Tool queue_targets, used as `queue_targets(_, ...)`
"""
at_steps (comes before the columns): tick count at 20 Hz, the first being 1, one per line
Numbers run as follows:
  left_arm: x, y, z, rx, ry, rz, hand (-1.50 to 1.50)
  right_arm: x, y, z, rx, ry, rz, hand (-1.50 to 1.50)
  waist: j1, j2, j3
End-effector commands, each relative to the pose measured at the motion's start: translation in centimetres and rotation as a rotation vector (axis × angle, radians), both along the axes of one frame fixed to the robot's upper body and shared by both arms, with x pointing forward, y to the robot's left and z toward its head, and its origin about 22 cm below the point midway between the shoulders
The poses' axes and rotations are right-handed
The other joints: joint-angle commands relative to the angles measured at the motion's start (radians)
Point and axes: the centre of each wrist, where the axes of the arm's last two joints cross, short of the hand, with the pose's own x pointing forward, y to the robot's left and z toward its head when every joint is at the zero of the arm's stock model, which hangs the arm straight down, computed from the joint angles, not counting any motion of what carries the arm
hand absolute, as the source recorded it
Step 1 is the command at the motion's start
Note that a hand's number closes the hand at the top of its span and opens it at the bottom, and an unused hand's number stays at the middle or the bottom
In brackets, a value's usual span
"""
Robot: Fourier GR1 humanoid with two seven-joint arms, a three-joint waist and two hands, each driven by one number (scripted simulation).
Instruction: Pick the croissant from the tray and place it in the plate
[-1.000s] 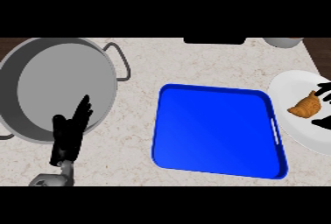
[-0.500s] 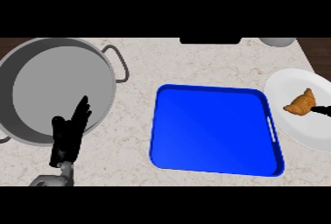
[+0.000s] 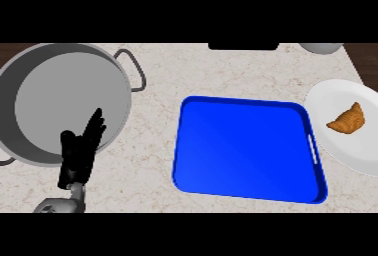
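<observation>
One croissant (image 3: 348, 120) lies on the white plate (image 3: 332, 145), right of the blue tray (image 3: 247, 150). Left hand (image 3: 80, 152), fingers straight and holding nothing, rests left of the tray, over the grey pan's (image 3: 52, 95) rim.

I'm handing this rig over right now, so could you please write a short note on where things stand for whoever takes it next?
Left hand: open, fingers straight, resting over the rim of the grey pan at the counter's left.
Right hand: out of view.
Croissant: lying on the white plate at the right edge, nothing holding it.
Blue tray: mid-counter, nothing on it.
Done: croissant is off the tray and on the plate.
Left: apparently nothing; just confirm the right hand is clear.
</observation>
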Motion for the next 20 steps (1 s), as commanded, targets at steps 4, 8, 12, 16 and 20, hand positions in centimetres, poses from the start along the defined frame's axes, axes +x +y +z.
queue_targets(4, -0.1, -1.7, 0.8, -0.007, -0.013, -0.027, 0.00, -1.7, -0.6, -1.2, 0.045, -0.070, 0.054, -1.50, 0.002, 0.000, -0.001)
queue_targets(8, -0.8, -0.6, 0.6, 0.005, 0.009, -0.011, 0.00, -0.8, 0.6, -2.1, 0.033, -0.080, 0.052, -1.50, 0.005, -0.001, -0.001)
queue_targets(12, 0.2, -1.3, -1.5, 0.001, 0.017, 0.002, 0.00, -0.1, 1.7, -2.7, -0.021, -0.043, 0.015, -1.50, 0.000, 0.000, -0.002)
queue_targets(16, -0.7, -1.4, 0.9, -0.001, -0.001, -0.013, 0.00, -0.2, 2.4, -3.9, -0.064, -0.003, -0.026, -1.50, 0.010, 0.000, -0.001)
queue_targets(20, -0.2, 0.0, -0.6, -0.002, 0.009, -0.018, 0.00, -2.5, 0.4, -3.8, -0.057, -0.003, -0.040, -1.50, 0.009, 0.004, 0.000)
